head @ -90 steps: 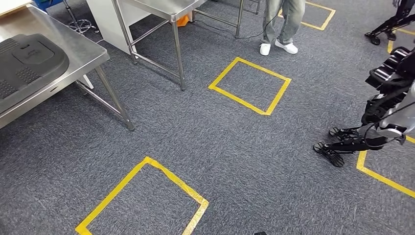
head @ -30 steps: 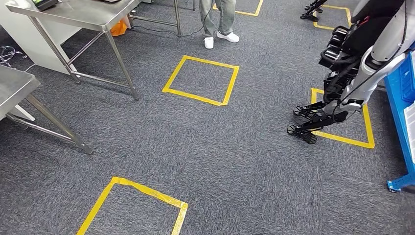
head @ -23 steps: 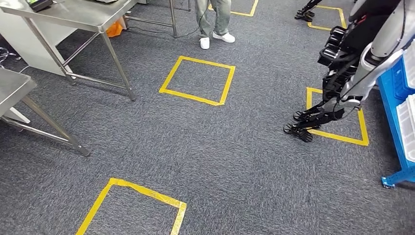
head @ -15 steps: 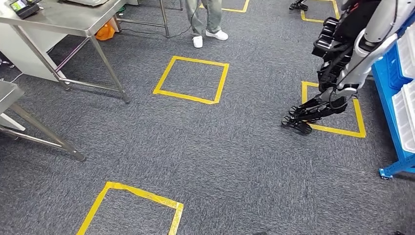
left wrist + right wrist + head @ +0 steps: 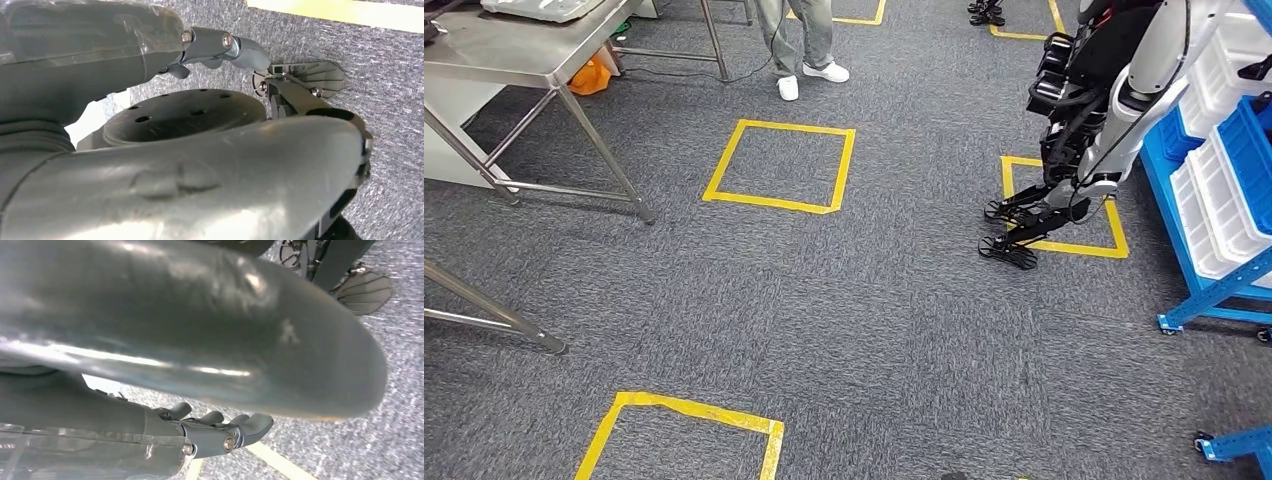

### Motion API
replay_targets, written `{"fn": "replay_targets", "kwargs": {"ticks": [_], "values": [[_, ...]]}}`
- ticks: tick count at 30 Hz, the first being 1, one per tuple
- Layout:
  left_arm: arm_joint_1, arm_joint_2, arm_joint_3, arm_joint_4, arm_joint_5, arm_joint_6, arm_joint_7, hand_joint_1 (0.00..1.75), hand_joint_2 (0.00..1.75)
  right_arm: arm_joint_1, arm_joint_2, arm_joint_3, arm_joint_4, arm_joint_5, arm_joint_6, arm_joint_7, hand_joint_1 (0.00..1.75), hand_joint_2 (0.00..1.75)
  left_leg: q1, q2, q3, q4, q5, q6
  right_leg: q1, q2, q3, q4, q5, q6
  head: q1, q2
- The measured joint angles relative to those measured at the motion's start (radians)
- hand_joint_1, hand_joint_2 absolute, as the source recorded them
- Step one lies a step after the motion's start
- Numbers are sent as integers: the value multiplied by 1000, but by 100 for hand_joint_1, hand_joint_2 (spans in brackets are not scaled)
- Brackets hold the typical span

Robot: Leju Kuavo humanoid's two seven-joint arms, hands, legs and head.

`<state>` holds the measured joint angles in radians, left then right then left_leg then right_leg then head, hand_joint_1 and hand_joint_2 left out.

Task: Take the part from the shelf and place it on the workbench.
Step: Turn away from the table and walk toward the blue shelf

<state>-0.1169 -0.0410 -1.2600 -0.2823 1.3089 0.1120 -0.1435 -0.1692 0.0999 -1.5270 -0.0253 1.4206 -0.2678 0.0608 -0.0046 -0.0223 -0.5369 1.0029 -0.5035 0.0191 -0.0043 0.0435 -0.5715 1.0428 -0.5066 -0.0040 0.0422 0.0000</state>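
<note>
Hanging over grey carpet [image 5: 874,300], the left hand [image 5: 220,47] and right hand [image 5: 220,432] both appear in their wrist views with fingers loosely curled and nothing visibly held, though the bulky arm covers hide most of each palm. Ahead and to the right hand's side stands a blue shelf [image 5: 1214,190] of white bins [image 5: 1224,60], cut off at the frame edge; the part itself cannot be made out, nor its orientation. Another robot [image 5: 1084,120] stands just beside the shelf.
</note>
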Motion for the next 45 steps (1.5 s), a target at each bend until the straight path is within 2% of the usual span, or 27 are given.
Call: {"fn": "replay_targets", "kwargs": {"ticks": [2, 4, 5, 6, 7, 9, 11, 14, 16, 19, 20, 21, 22, 25, 27, 29, 31, 32, 34, 35, 36, 37, 38, 39, 41, 42, 45], "values": [[0, -1, -1, 0, 0, 0, 1, 0, 0, -1, 0, 0, 0, 0, 0, 1, 0, 0, 4, 14, 4, -11, 7, 7, 0, -17, -33, 78, -52, 8, 6, 0], [1, -1, -1, 0, 0, 0, 2, 0, 0, -1, 0, 0, 0, 0, 0, 1, 0, 0, 4, 28, 3, -12, 7, 10, -1, -29, -92, 207, -114, 15, 13, 0], [1, -1, -1, 0, 0, 0, 3, 0, 0, 0, 0, 0, 0, 0, 1, 1, 0, 0, 4, 34, 3, -11, 6, 10, -4, -32, -111, 250, -125, 18, 14, 0], [1, -1, -1, 0, 0, 1, 3, 0, 0, 2, 0, 0, 0, 0, 1, 1, 0, 0, 4, 40, 3, -10, 5, 10, -6, -34, -113, 258, -116, 21, 15, 0], [1, -1, -1, 0, 0, 1, 3, 0, 0, 3, 0, 0, 0, 0, 1, 1, 0, 0, 5, 44, 4, -9, 4, 8, -9, -38, -95, 223, -89, 23, 16, 0], [0, -2, -2, 0, 0, 1, 4, 0, 0, 2, 0, 0, 0, 0, 1, 1, 0, 0, 5, 51, 6, -2, -2, 2, -10, -53, -25, 83, -24, 22, 18, 0], [0, -3, -2, 0, 0, 2, 4, 0, 0, 0, 0, 0, 0, 0, 1, 1, 0, 0, 2, 56, 6, 5, -8, -8, -7, -63, 18, -9, 3, 13, 19, 0], [-1, -3, -2, 0, 0, 3, 4, 0, 0, 1, 0, 0, 0, 0, 2, 2, 0, 0, 4, 61, 8, 9, -13, -24, -3, -56, 19, -22, 4, -7, 15, 0], [-3, -3, -2, 0, 1, 4, 4, 0, 0, 1, 0, 0, 0, 0, 4, 3, 0, 0, 7, 52, -5, 48, -43, -35, -4, -51, 20, -28, 10, -20, 11, 0], [-2, -3, -2, 0, 11, 10, 6, 0, 0, 0, 1, 0, 0, 0, 8, 0, 0, 0, 9, 36, -83, 227, -136, -45, -3, -44, 18, -29, 12, -28, 2, 0], [0, -3, -2, 0, 15, 12, 7, 0, 0, 0, 2, 0, 0, 0, 11, 1, 0, 0, 10, 34, -105, 276, -150, -46, -2, -40, 19, -29, 12, -29, 1, 0], [1, -3, -2, 0, 20, 15, 7, 0, 0, 0, 2, 0, 0, 0, 14, 3, 0, 0, 10, 34, -114, 292, -144, -45, -1, -34, 19, -29, 12, -29, 1, 0], [2, -3, -2, 0, 25, 17, 7, 0, 0, 0, 2, 0, 0, 0, 17, 5, 0, 0, 10, 32, -104, 268, -120, -43, -1, -29, 21, -29, 12, -29, 1, 0], [1, -3, -1, 0, 34, 24, 7, 0, 0, -1, 3, 2, 1, 0, 22, 6, 0, 0, 9, 10, -21, 73, -23, -32, 0, -11, 24, -26, 9, -24, 0, 0], [0, -3, -1, 0, 38, 25, 7, 0, 0, -3, 4, 4, 1, 0, 24, 2, 0, 0, 6, -2, 1, 12, -9, -25, 0, -2, 20, -24, 9, -15, -1, 0], [1, -3, -1, 0, 38, 24, 6, 0, 0, -2, 4, 5, 1, 0, 27, 0, 0, 0, 4, 2, 1, 6, -6, -16, -3, 4, 18, -26, 11, -2, -1, 0], [-1, -3, -1, 0, 37, 21, 2, 0, 0, -1, 4, 5, 1, 0, 25, -4, 0, 0, 7, 12, 4, -5, 2, -2, -4, -9, 10, -4, -7, 8, 2, 0], [-1, -3, -1, 0, 37, 21, 0, 0, 0, -1, 4, 6, 1, 0, 24, -8, 0, 0, 9, 19, 5, -11, 5, 3, -4, -19, -4, 31, -32, 11, 6, 0], [-1, -4, -1, 0, 37, 23, -3, 0, 0, -3, 5, 6, 1, 0, 22, -16, 0, 0, 9, 32, 6, -13, 6, 8, -6, -32, -58, 153, -98, 16, 15, 0], [0, -4, -1, 0, 37, 25, -5, 0, 0, -2, 5, 6, 1, 0, 21, -18, 0, 0, 8, 39, 5, -13, 5, 9, -7, -33, -85, 213, -121, 18, 17, 0], [0, -4, -1, 0, 38, 27, -9, 0, 0, -1, 5, 6, 1, 0, 21, -18, 0, 0, 8, 44, 6, -12, 5, 9, -8, -33, -101, 248, -127, 20, 18, 0], [0, -4, -1, 0, 38, 28, -13, 0, 0, 1, 6, 6, 2, 0, 20, -17, 0, 0, 8, 49, 6, -11, 4, 8, -9, -35, -99, 246, -114, 21, 19, 0], [0, -4, -1, 0, 38, 28, -17, 0, 0, 1, 6, 5, 2, 0, 18, -18, 0, 0, 8, 52, 8, -10, 2, 6, -10, -39, -75, 199, -81, 21, 20, 0], [0, -4, -1, 0, 37, 28, -21, 0, 0, 1, 6, 5, 2, 0, 15, -19, 0, 0, 9, 56, 9, -8, -1, 3, -10, -48, -41, 128, -43, 20, 22, 0], [-1, -4, -1, 0, 33, 27, -24, 0, 0, -1, 8, 5, 2, 0, 10, -24, 0, 0, 5, 61, 10, 1, -8, -7, -6, -68, 15, 8, 0, 14, 25, 0], [-1, -4, -1, 0, 32, 27, -25, 0, 0, -2, 10, 5, 2, 0, 8, -25, 0, 0, 3, 63, 9, 4, -10, -11, -4, -73, 24, -16, 2, 9, 24, 0], [-5, -4, -1, 0, 27, 25, -25, 0, 0, 0, 12, 2, 2, 0, 4, -22, 0, 0, 5, 70, 10, 9, -16, -27, 1, -64, 22, -24, 2, -10, 17, 0]]}}
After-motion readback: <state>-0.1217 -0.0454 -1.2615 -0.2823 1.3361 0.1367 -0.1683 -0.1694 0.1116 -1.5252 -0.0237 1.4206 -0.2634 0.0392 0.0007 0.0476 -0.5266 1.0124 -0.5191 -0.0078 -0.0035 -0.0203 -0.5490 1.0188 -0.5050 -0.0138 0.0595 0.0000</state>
